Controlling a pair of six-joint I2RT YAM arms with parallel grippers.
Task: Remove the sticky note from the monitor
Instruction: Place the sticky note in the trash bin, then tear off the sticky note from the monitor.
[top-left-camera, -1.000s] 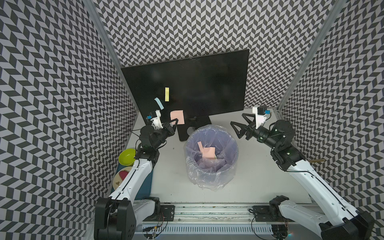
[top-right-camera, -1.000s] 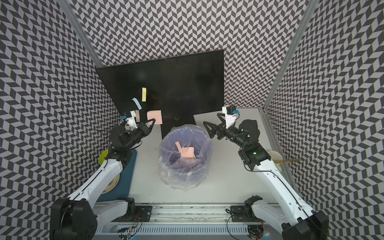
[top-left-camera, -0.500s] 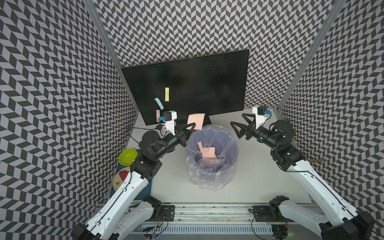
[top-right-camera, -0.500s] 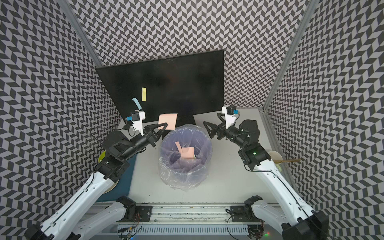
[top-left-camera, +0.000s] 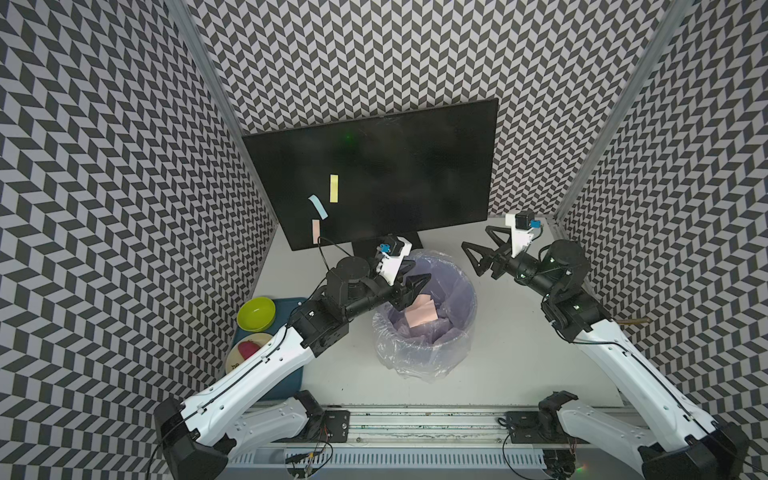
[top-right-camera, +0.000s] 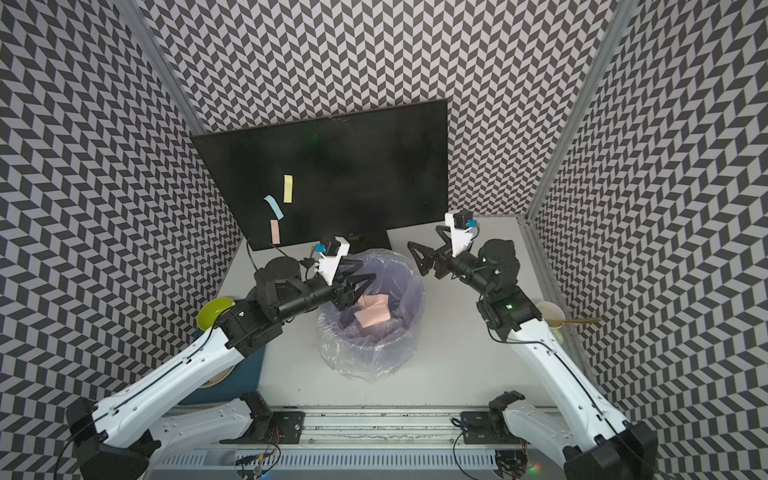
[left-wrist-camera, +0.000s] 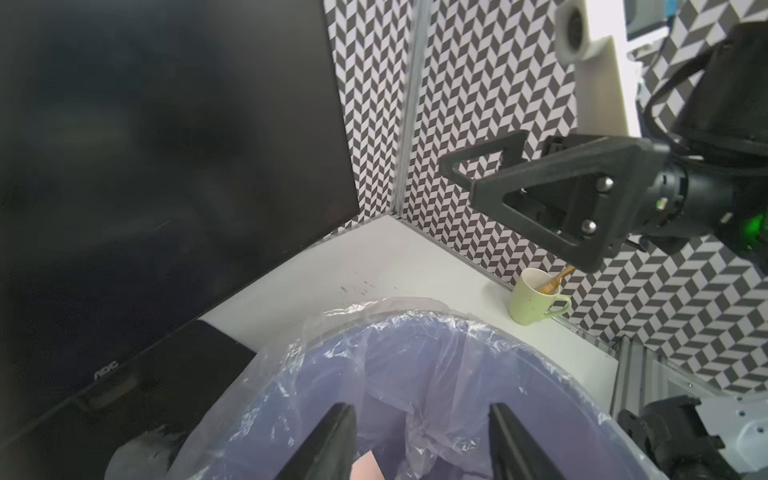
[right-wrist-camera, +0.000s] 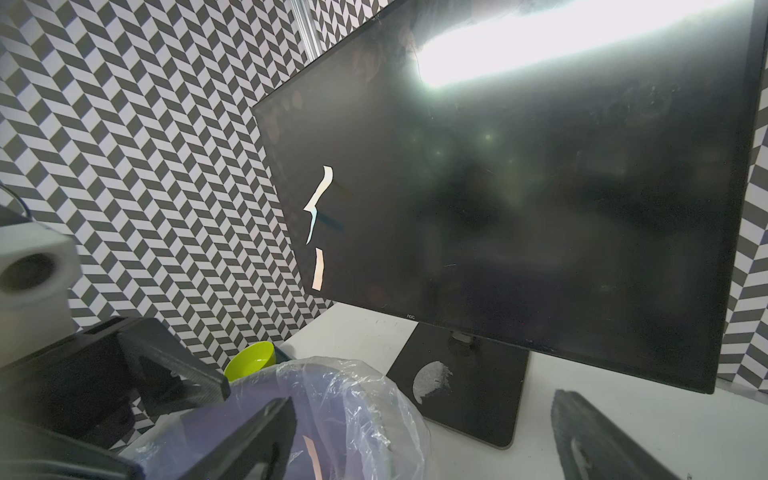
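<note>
The black monitor (top-left-camera: 374, 166) (top-right-camera: 353, 166) stands at the back. A yellow sticky note (top-left-camera: 333, 188), a blue one (top-left-camera: 318, 206) and a pink one (top-left-camera: 316, 231) cling to the left of its screen, and all three also show in the right wrist view, the pink lowest (right-wrist-camera: 318, 270). My left gripper (top-left-camera: 415, 286) (left-wrist-camera: 420, 407) hangs open over the plastic-lined bin (top-left-camera: 419, 361), nothing between its fingers. Loose pink notes (top-left-camera: 422, 313) (top-right-camera: 372, 313) lie inside the bin. My right gripper (top-left-camera: 478, 249) (right-wrist-camera: 419, 403) stands open and empty, right of the bin and in front of the monitor.
A green bowl (top-left-camera: 256, 313) and a plate (top-left-camera: 248, 351) sit on a blue tray (top-left-camera: 291, 332) at the left wall. A pale mug with a spoon (top-right-camera: 550, 313) stands by the right wall. The monitor's stand base (right-wrist-camera: 461, 386) lies just behind the bin.
My left gripper carried a pink note from the monitor's lower left rightward over the bin and opened; the note is no longer in its jaws. The right arm has not moved.
</note>
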